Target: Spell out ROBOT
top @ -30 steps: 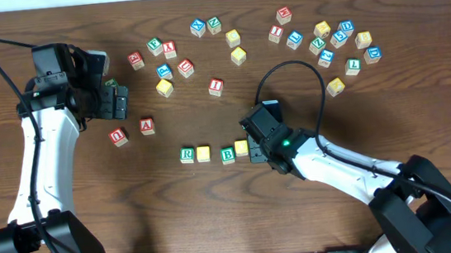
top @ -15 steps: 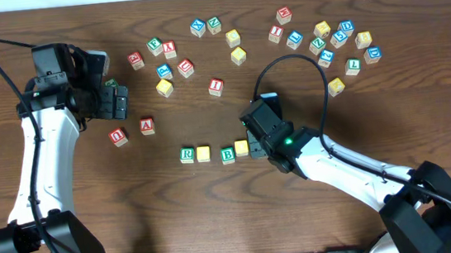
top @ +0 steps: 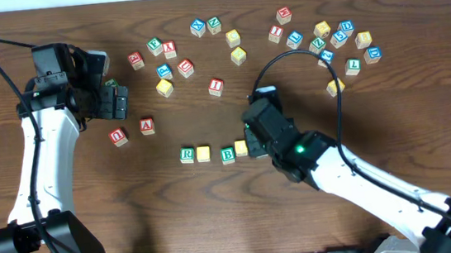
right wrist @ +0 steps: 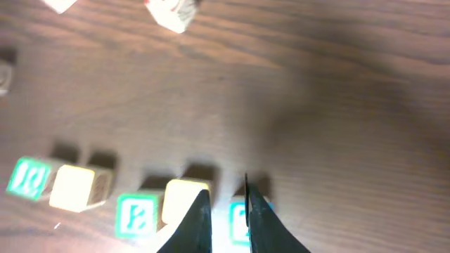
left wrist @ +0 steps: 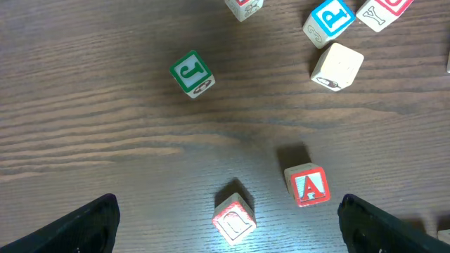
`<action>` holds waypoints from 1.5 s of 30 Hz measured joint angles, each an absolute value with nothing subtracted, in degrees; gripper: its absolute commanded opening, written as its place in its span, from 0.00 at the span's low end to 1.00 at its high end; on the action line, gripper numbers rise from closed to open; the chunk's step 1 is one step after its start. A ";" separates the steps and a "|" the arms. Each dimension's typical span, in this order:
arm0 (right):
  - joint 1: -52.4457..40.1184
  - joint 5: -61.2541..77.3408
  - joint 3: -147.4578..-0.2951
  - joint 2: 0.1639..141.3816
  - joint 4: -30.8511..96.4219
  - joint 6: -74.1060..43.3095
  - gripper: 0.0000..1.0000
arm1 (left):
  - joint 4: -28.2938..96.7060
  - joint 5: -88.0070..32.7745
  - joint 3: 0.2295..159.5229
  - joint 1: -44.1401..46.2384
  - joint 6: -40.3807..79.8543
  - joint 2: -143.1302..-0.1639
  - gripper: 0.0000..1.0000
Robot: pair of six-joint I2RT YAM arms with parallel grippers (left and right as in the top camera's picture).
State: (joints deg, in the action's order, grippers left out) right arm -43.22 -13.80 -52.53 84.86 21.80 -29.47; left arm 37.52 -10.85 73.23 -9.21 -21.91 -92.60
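Cubes for the word sit in one row on the counter (top: 135, 226): the R cube (right wrist: 28, 176), first yellow cube (right wrist: 77, 186), B cube (right wrist: 135, 214) and second yellow cube (right wrist: 184, 200) run off to one side of the right gripper (right wrist: 226, 200). A blue-edged cube (right wrist: 239, 214), its letter hidden, shows through its jaws at the row's end, where the T belongs. Those jaws stand almost closed, the slit narrower than a cube, so I judge they clasp nothing, while the left gripper (top: 122, 101) hangs well apart, jaws wide and empty, with the unneeded A cube (left wrist: 307, 186) and U cube (left wrist: 234, 218) below them.
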 measured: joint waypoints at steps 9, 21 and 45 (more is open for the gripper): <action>-49.21 -11.94 -52.56 84.84 24.14 -29.45 0.02 | 37.50 -10.85 73.23 -9.21 -21.89 -92.60 0.98; -52.01 -11.16 -52.58 90.59 24.32 -29.52 0.01 | 37.50 -10.85 73.23 -9.21 -21.89 -92.60 0.98; -54.94 -5.78 -52.53 92.90 23.27 -29.52 0.02 | 37.52 -10.85 73.23 -9.21 -21.91 -92.60 0.98</action>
